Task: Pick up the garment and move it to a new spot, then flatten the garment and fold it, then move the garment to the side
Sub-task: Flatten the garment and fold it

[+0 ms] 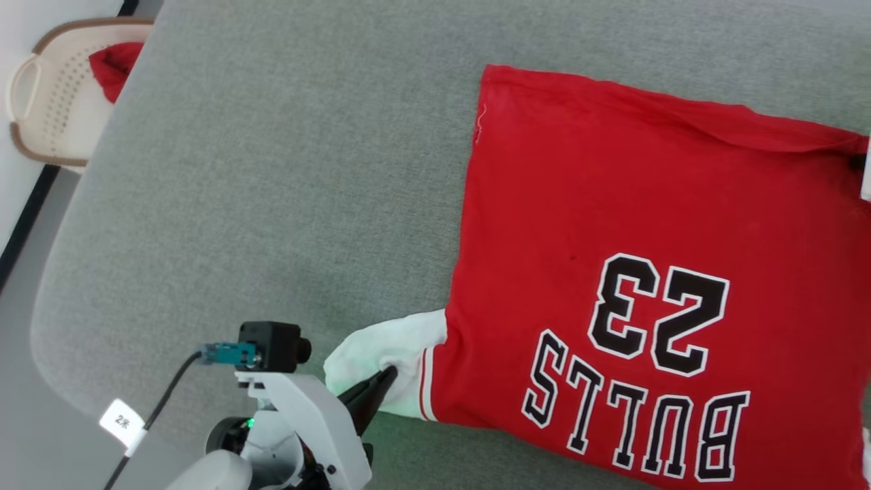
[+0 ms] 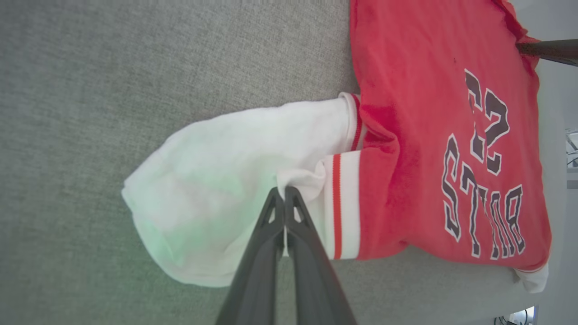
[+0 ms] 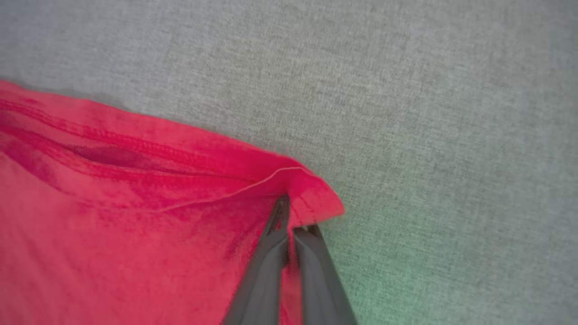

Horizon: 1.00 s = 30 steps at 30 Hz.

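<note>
Surface: your counter (image 1: 272, 170) is covered in grey woven fabric, with a rounded corner near the left arm.
Room: a cream perforated basket (image 1: 47, 102) with a brown rim sits off the counter's far left edge, with a red cloth (image 1: 112, 64) in it.
Garment: you have the red garment (image 1: 612, 204) lying flat on the counter's right part, "BULLS 23" print up and white sleeve (image 1: 381, 347) spread leftward.
Left fingers (image 2: 268, 234): closed together, pinching the white sleeve beside its striped trim.
Right fingers (image 3: 271, 257): closed together, pinching the garment's red hem corner.
</note>
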Available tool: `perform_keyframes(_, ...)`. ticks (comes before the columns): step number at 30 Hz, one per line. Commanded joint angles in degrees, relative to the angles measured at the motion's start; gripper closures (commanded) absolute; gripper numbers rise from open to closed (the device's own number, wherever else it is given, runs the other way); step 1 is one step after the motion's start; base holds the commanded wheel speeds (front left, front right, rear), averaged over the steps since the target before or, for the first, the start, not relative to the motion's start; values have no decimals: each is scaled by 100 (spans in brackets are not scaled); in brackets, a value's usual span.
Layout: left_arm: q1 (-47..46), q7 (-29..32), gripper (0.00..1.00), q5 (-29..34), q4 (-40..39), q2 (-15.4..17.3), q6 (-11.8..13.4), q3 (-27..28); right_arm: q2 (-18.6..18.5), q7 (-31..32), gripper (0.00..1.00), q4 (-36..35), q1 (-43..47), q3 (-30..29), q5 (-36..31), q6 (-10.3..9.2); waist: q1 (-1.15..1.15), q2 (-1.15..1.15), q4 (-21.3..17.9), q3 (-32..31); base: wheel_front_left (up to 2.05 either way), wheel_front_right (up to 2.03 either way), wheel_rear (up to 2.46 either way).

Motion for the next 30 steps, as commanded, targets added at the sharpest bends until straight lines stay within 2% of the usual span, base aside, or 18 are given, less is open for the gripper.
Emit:
perform_keyframes(1, 43, -43, 100, -5, 14, 29, -8, 34, 36, 28, 100, 108, 114, 53, -20, -4, 0, 0, -94, -82, 0, 0, 0)
perform_keyframes(10, 220, -109, 100, -62, 33, 218, 41, 166, -109, 92, 100, -506, 400, 337, 611, -4, 0, 0, -452, -432, 0, 0, 0)
perform_keyframes(19, 407, -131, 100, -63, -89, 452, 186, 286, -454, 272, 100, -1709, 1470, 389, 1369, -3, 0, 0, -823, -779, 0, 0, 0)
perform_keyframes(30, 534, -81, 100, -89, -252, 659, 287, 358, -242, 635, 100, -3296, 3304, -114, 1777, -3, 0, 0, -1160, -1021, 0, 0, 0)
